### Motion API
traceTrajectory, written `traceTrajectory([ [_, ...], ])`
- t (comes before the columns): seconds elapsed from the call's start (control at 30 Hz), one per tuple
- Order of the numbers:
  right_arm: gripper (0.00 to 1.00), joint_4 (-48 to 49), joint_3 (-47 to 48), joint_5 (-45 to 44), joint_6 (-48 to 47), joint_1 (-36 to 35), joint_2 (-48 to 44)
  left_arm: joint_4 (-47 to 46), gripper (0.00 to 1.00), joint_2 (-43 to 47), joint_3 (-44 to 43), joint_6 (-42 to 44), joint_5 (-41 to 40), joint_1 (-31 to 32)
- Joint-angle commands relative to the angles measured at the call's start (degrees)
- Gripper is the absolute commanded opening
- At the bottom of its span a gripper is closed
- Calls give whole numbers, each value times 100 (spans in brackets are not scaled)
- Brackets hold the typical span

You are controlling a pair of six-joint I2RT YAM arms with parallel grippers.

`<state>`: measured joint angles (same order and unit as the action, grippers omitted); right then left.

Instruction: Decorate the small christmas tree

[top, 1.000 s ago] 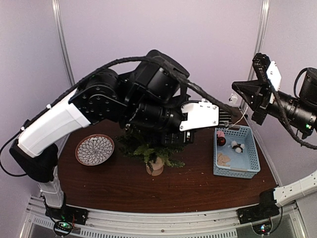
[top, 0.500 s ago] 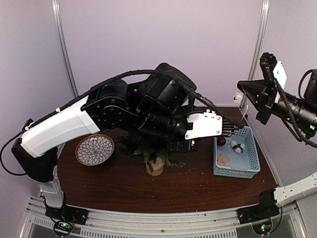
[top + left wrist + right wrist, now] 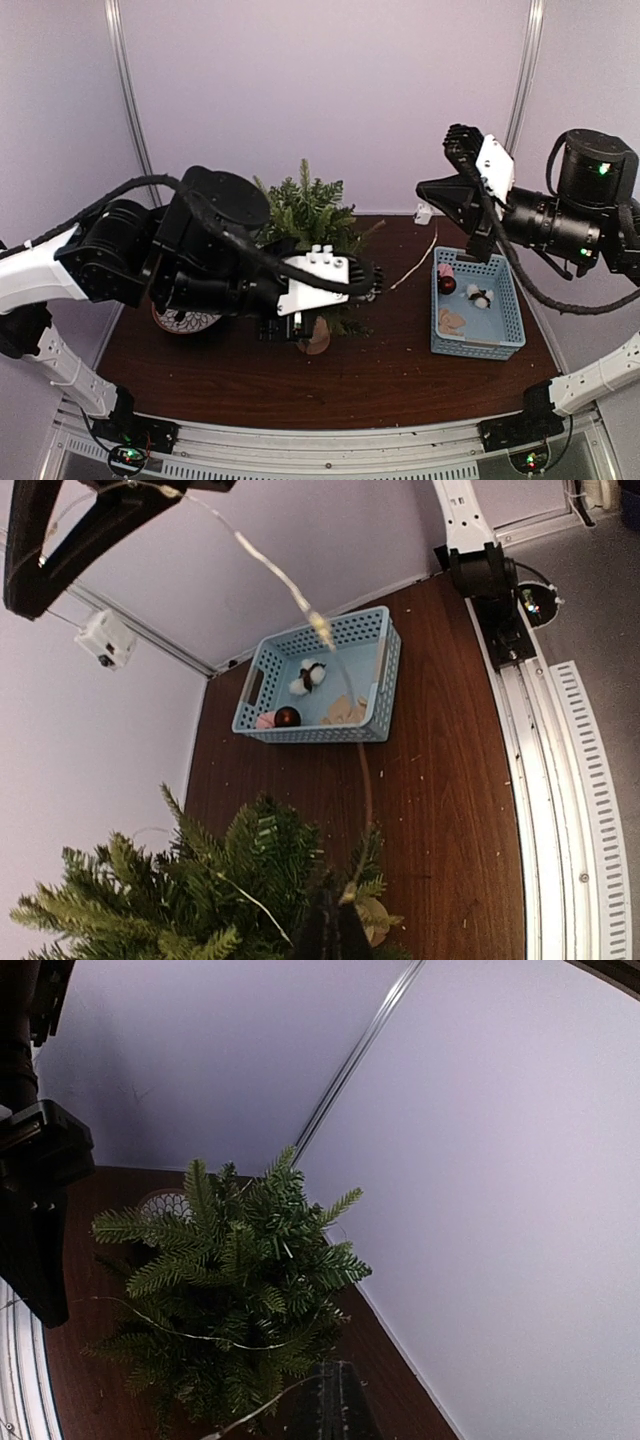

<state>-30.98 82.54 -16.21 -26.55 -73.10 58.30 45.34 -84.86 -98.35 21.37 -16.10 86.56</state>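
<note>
Top external view: the small christmas tree [image 3: 305, 215] stands on the tabletop [image 3: 400, 370], just far and left of the left pincer [image 3: 372, 283]; the right pincer [image 3: 425, 188] hangs well right. Both pinch a light wire [image 3: 415, 265].

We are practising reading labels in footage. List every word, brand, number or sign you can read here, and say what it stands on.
None: no readable text anywhere.
The small christmas tree, the blue basket, the light string and the arms' white covers carry no lettering.
The white box on the wall is too small to tell.
</note>
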Motion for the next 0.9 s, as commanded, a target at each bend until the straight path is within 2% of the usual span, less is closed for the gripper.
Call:
traceTrajectory([
  [0.0,0,325,459,391,-371,31,313,-1212,0,584,1068,-390,-660,-12],
  [0.17,0,332,800,671,-728,20,694,-1294,0,821,1576,-424,-962,28],
  [0.2,0,312,855,752,-813,23,752,-1241,4,831,1593,-423,-998,59],
  [0.27,0,311,933,908,-984,20,854,-1219,22,876,1592,-408,-1048,151],
  [0.37,0,372,950,1202,-1259,24,942,-1201,37,1008,1466,-479,-1152,333],
  [0.6,0,804,764,1899,-1412,23,990,-1076,53,2007,1618,-1253,-1155,512],
  [0.7,0,942,726,2072,-1335,24,1022,-822,56,2229,1618,-1306,-1490,511],
  [0.8,0,1022,709,2208,-1281,22,1057,-396,55,2056,1337,-986,-1872,515],
  [0.87,0,1004,741,2346,-1196,24,1092,-689,51,1934,1229,-589,-2069,515],
])
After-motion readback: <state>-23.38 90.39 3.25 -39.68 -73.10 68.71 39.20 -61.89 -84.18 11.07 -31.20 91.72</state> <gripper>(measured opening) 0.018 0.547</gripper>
